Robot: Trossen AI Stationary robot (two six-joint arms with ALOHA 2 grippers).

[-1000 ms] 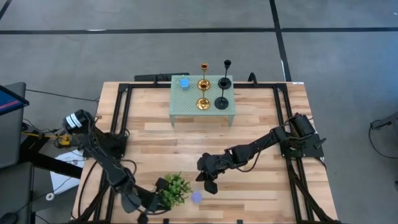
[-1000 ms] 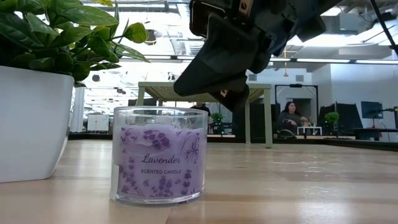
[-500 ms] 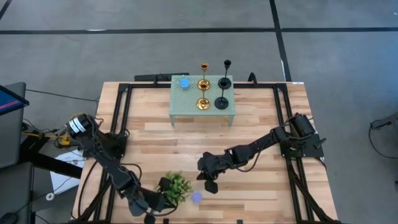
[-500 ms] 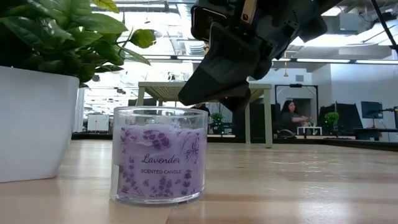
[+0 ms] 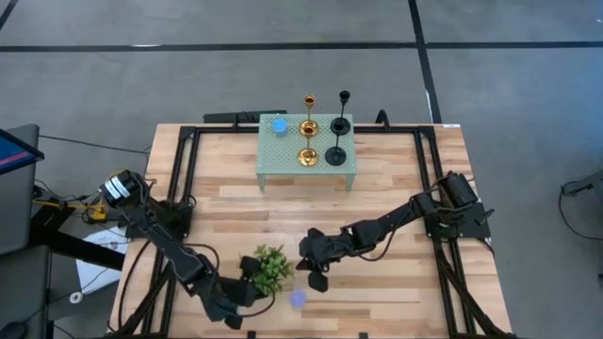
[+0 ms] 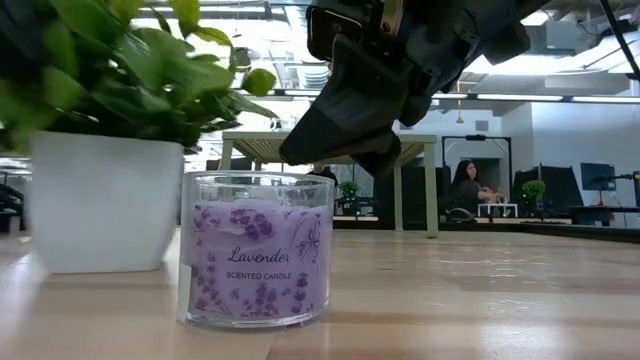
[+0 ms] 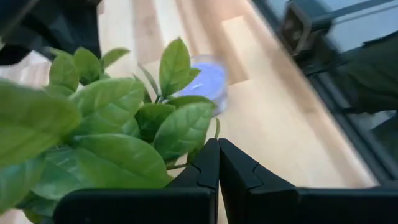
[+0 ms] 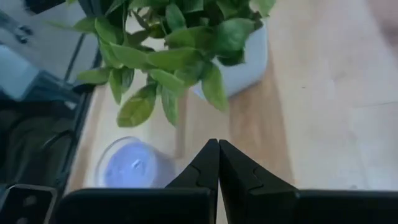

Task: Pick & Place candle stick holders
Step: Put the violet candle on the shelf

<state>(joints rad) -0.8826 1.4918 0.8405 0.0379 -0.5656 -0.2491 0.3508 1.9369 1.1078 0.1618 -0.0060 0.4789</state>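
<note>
We see the left gripper (image 5: 247, 290) pinched shut against the plant (image 5: 270, 268); right gripper (image 5: 317, 273) shut, empty, beside the candle (image 5: 298, 299).

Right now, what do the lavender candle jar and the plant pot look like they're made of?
The candle jar looks like clear glass: you see the purple wax through its glossy wall. The plant pot is plain matte white, perhaps ceramic or plastic; I can't tell which.

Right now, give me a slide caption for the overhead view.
Four candle holders stand on a green stand while the shut left gripper nudges a potted plant and the shut right gripper hovers nearby.
</note>
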